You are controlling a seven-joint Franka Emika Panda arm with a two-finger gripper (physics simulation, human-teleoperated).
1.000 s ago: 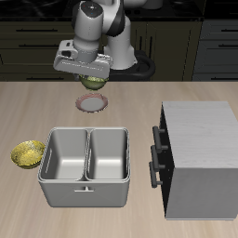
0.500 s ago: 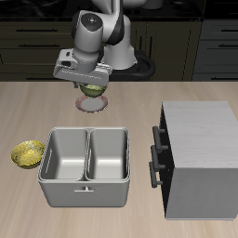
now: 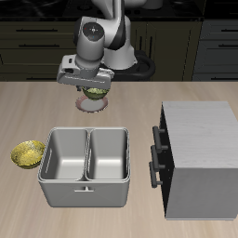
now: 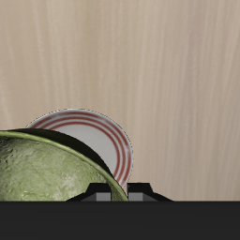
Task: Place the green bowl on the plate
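Observation:
My gripper (image 3: 92, 90) is shut on the rim of the green bowl (image 3: 93, 91), a glossy olive-green bowl with a mottled inside, and holds it just above the plate (image 3: 91, 104). In the exterior view the bowl hangs under the gripper body, near the back of the table, with the plate showing below it. In the wrist view the green bowl (image 4: 47, 173) fills the near field and covers part of the plate (image 4: 98, 136), which has a pinkish-brown ringed rim and pale centre. The fingertips show at the bottom edge.
A yellowish bowl (image 3: 27, 153) sits near one table edge. A grey two-compartment metal bin (image 3: 85, 165) stands toward the front. A grey cabinet (image 3: 197, 158) with dark drawer handles stands beside it.
The gripper has come lower with the green bowl, closer to the plate, and shifted slightly sideways. The other objects have not moved.

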